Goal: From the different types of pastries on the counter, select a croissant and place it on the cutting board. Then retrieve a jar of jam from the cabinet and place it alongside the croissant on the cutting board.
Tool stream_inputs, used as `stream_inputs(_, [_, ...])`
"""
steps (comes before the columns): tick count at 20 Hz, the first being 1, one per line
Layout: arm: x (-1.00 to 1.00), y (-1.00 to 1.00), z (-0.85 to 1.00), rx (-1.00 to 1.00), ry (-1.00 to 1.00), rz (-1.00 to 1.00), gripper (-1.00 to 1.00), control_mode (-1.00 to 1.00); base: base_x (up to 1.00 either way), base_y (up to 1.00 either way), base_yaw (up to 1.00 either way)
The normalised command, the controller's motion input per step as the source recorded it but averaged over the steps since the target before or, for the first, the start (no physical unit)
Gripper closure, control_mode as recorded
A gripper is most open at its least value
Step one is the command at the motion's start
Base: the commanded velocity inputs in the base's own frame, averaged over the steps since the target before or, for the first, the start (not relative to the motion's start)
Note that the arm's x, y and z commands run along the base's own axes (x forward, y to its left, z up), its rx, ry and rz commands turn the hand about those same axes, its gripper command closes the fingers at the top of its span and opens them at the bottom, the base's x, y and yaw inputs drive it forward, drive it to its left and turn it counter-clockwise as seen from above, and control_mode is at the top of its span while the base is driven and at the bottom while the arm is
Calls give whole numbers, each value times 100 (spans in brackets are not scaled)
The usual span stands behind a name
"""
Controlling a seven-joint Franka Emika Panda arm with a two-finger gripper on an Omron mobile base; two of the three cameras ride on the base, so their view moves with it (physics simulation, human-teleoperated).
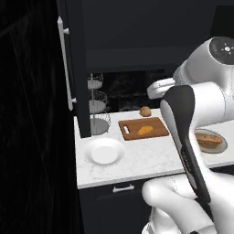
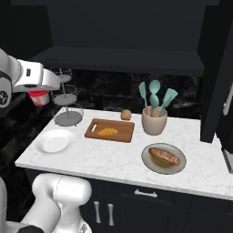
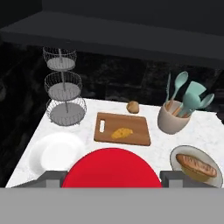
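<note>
The gripper (image 3: 112, 177) grasps the jar of jam (image 3: 111, 168) at the bottom center. The croissant (image 3: 121, 132) lies on the cutting board (image 3: 138, 135) at center. The loaf (image 3: 197, 165) rests in a bowl (image 3: 177, 155), lower right; spatulas (image 3: 186, 94) stand in a pot (image 3: 171, 120).

A: What sort of place is shown?

B: A home kitchen. A white marbled surface (image 2: 113, 157) runs over dark cabinets with silver handles (image 2: 146, 194), below a dark wall cabinet (image 2: 123, 32).

A: Which objects confirm this?

B: A crock of teal utensils (image 2: 154, 119), a three-tier wire basket stand (image 3: 64, 89), a wooden cutting board (image 2: 118, 134) bearing a croissant (image 2: 107, 132), a white plate (image 2: 54, 141), and a loaf on a dish (image 2: 164, 157).
</note>
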Motion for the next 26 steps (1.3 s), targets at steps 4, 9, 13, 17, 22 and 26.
stream_inputs(4, [-55,-22,-41,11,1,-5,100,-100,0,0,0])
stream_inputs(9, [45,-5,-19,0,0,0,100,-100,0,0,0])
stream_inputs(13, [100,-20,-30,1,0,0,100,-100,0,0,0])
stream_inputs(17, [66,-24,-21,3,1,0,100,-100,0,0,0])
stream_inputs(22, [14,0,-82,0,0,0,100,-100,0,0,0])
stream_inputs(26, [61,-14,-100,2,1,-3,100,-100,0,0,0])
